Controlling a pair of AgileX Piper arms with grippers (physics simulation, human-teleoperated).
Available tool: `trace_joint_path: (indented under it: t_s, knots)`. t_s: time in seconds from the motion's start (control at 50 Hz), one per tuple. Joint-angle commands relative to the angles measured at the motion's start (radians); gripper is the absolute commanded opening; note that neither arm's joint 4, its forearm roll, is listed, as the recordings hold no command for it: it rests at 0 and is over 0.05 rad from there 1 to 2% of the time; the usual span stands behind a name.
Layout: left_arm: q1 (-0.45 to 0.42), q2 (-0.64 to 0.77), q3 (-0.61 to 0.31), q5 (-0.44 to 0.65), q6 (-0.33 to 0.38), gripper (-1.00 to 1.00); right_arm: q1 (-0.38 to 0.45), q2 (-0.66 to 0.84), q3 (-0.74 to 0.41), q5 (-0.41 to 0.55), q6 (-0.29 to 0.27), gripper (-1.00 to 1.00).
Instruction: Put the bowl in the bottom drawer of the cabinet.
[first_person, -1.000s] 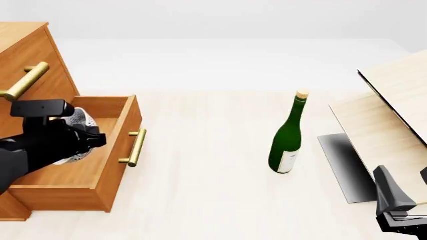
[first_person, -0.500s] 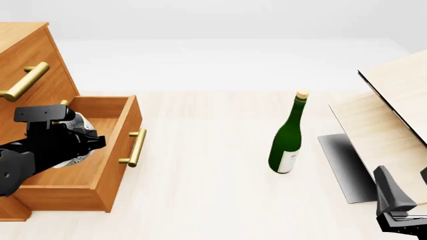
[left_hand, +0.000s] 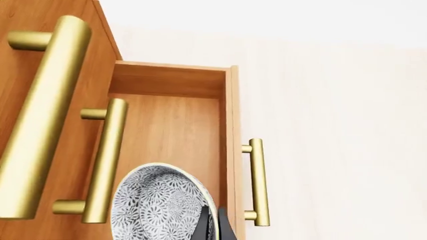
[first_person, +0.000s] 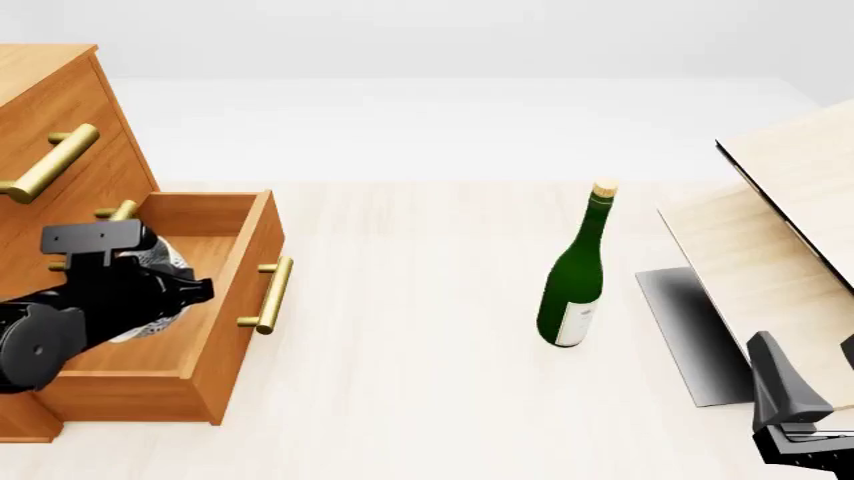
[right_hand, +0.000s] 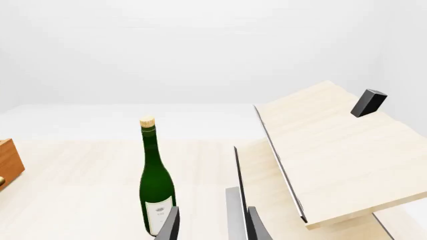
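Note:
The white speckled bowl (first_person: 163, 262) hangs tilted inside the open bottom drawer (first_person: 248, 262) of the orange-brown cabinet (first_person: 54, 110). My left gripper (first_person: 180, 290) is shut on the bowl's rim. In the left wrist view the bowl (left_hand: 157, 205) sits over the drawer floor (left_hand: 173, 125), with the left gripper (left_hand: 212, 227) pinching its edge beside the drawer's front wall and brass handle (left_hand: 257, 182). The arm hides most of the bowl in the front view. At the table's near right corner, my right gripper (first_person: 814, 390) (right_hand: 212, 227) is open and holds nothing.
A green bottle (first_person: 574, 280) (right_hand: 157, 190) stands upright on the table right of centre. A pale slanted board structure (first_person: 787, 230) (right_hand: 333, 150) fills the right side. The upper drawers' brass handles (left_hand: 47, 110) jut out above the open drawer.
My left gripper has sunk lower into the open drawer with the bowl in it. The right arm has not moved.

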Motion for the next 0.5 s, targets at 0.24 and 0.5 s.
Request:
trace_joint_path:
  t_s: [0.24,0.5]
  knots:
    - [0.029,0.016,0.019,-0.045,0.038,-1.00,0.000,0.000,0.000,0.000,0.000,1.00]
    - [0.033,0.045,0.029,-0.083,0.051,-1.00,0.000,0.000,0.000,0.000,0.000,1.00]
